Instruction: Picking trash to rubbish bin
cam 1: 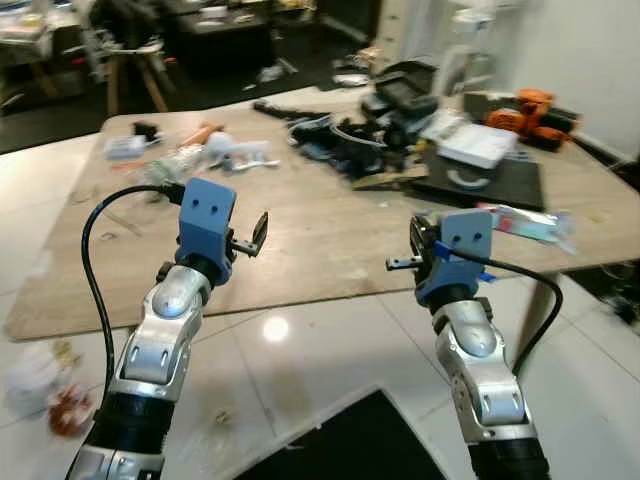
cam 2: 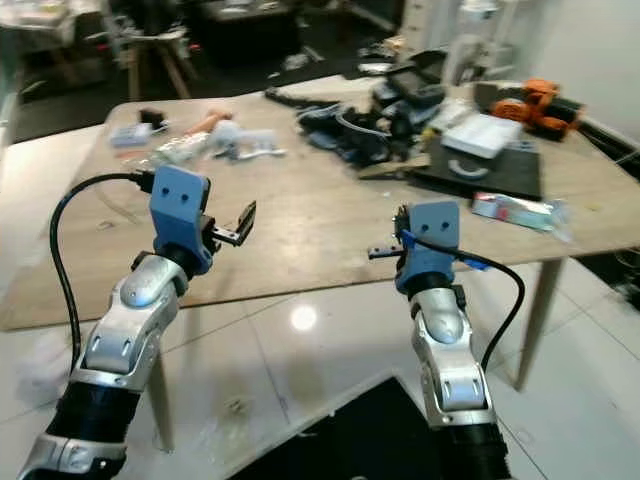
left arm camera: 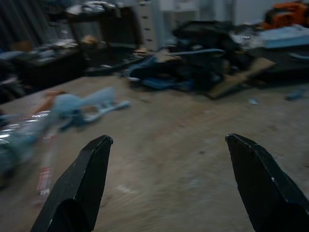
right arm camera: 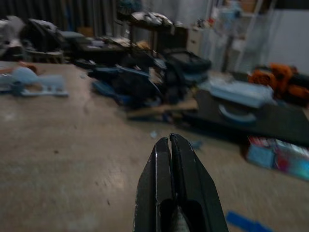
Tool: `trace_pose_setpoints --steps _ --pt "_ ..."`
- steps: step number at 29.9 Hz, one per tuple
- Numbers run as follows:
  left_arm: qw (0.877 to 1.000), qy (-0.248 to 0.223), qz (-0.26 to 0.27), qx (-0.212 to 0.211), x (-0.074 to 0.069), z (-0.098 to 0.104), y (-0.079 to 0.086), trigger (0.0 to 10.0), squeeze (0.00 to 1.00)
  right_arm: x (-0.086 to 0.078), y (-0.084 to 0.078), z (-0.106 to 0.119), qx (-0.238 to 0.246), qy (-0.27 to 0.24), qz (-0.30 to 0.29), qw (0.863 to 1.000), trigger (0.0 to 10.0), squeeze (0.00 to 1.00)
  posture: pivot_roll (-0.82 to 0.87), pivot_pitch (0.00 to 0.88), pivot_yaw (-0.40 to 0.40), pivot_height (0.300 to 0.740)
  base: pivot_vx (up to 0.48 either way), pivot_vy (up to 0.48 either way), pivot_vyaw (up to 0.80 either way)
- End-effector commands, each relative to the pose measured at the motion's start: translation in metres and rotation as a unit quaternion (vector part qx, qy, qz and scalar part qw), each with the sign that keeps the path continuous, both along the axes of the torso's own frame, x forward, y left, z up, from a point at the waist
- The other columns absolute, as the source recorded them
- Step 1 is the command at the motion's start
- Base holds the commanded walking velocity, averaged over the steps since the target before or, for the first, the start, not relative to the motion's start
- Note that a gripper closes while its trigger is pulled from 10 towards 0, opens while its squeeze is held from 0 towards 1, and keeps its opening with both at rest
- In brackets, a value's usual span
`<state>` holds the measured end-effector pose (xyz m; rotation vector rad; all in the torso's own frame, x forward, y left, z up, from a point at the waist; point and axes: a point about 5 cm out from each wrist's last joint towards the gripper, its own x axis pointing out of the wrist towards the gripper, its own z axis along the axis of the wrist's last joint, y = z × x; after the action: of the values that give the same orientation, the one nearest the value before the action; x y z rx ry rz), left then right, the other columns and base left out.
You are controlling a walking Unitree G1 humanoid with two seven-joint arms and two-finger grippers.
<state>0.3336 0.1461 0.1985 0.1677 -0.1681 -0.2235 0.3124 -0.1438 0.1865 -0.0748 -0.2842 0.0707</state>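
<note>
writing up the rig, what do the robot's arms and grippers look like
Both arms are jointed silver shells, black toward the body. Each wrist carries a blue block with a looping black cable. The left gripper and right gripper each have two long black tapered fingers.

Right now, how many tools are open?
1. The left tool is open, fingers spread over the table's near edge. The right tool is shut, also over the near edge.

The desk is seen as pale, matt wood — faintly grained. The floor is glossy white tile, with a light reflected in it. Both arms are brushed silver metal under blue plastic housings; a crinkled shiny wrapper is seen.
</note>
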Motion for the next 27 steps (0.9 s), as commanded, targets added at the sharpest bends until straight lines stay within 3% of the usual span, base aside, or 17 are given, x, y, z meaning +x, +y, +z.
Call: trace_pose_setpoints --steps 1,27 --pt "1.0 0.006 0.007 0.009 -0.0011 -0.0031 0.0035 10.0 0.0 -0.0003 0.0023 -0.0079 0.002 0.017 0.005 1.0 10.0 0.0 0.0 0.119 0.044 0.74 0.0 0.0 -0.8" --pt "0.999 0.011 0.035 0.008 0.001 -0.0038 0.0127 10.0 0.0 -0.0013 0.0009 -0.0165 0.013 0.035 -0.003 0.999 10.0 0.0 0.01 0.135 0.039 0.74 0.0 0.0 -0.8"
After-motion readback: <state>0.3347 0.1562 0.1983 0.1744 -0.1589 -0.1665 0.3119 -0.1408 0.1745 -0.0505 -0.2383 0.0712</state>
